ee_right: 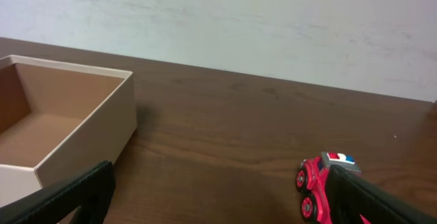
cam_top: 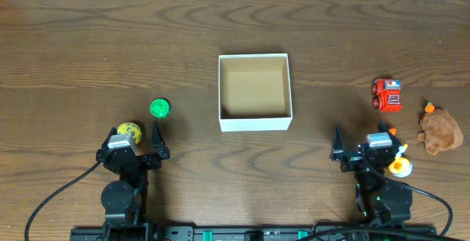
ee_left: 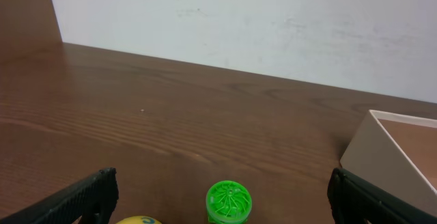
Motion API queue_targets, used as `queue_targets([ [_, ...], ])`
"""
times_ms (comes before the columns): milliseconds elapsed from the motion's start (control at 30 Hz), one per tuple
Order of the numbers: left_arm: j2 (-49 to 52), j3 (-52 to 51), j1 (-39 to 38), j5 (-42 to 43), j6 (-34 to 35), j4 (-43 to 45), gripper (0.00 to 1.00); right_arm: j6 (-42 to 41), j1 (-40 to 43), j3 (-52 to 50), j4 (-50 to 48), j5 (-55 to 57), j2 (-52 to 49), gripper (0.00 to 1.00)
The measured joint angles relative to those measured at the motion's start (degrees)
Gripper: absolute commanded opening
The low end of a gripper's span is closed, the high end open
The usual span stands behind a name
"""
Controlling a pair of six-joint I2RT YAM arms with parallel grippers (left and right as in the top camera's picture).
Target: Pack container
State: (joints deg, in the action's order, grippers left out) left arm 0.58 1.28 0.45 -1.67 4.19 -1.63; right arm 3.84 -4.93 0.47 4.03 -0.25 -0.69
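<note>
The container, a square white-walled box with a tan inside, stands open and empty at the table's middle; it also shows in the left wrist view and the right wrist view. A green round toy lies ahead of my left gripper, which is open and empty. A yellow ball sits just under that gripper. My right gripper is open and empty. A red toy truck lies ahead of it to the right.
A brown plush toy and a small orange piece lie at the far right. A white and yellow duck toy sits beside the right arm. A white wall backs the table.
</note>
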Motion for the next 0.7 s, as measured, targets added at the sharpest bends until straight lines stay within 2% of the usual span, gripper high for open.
queue_targets([
  [700,1.49,0.00,0.00,0.00,0.00,0.00,0.98,0.00,0.00,0.00,0.00,0.00,0.00,0.99],
])
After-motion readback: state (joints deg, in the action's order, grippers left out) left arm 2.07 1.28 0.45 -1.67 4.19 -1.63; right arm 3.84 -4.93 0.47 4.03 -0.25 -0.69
